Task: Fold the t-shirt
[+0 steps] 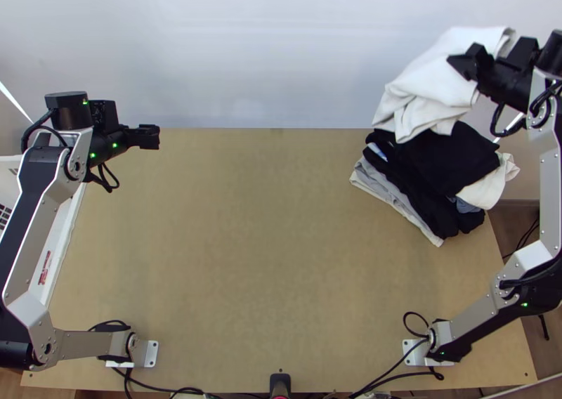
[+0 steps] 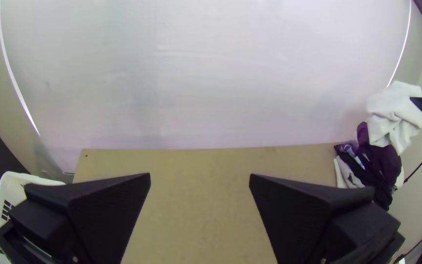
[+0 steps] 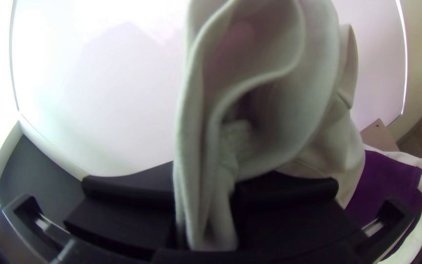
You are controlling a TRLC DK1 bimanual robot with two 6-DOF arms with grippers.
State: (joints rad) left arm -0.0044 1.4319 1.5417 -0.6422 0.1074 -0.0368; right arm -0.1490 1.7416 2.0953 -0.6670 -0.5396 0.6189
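White t-shirt (image 1: pixel 425 83) bunched in the right gripper (image 1: pixel 473 63), toward one o'clock from the table's middle.
In the right wrist view its fingers (image 3: pixel 128 188) pinch a gathered, upright fold of the shirt, and the rest hangs in loose creases, its lower end overlapping the clothes pile (image 1: pixel 449 160) in the top view; whether they touch I can't tell. That pile, dark cloth over grey and white layers, lies at two o'clock on the wooden table (image 1: pixel 267 258). The left gripper (image 1: pixel 156 137) hangs at about half past ten near the far edge, fingers spread wide with nothing between them, and a white basket (image 2: pixel 2 198) stands toward nine o'clock, beside the table.
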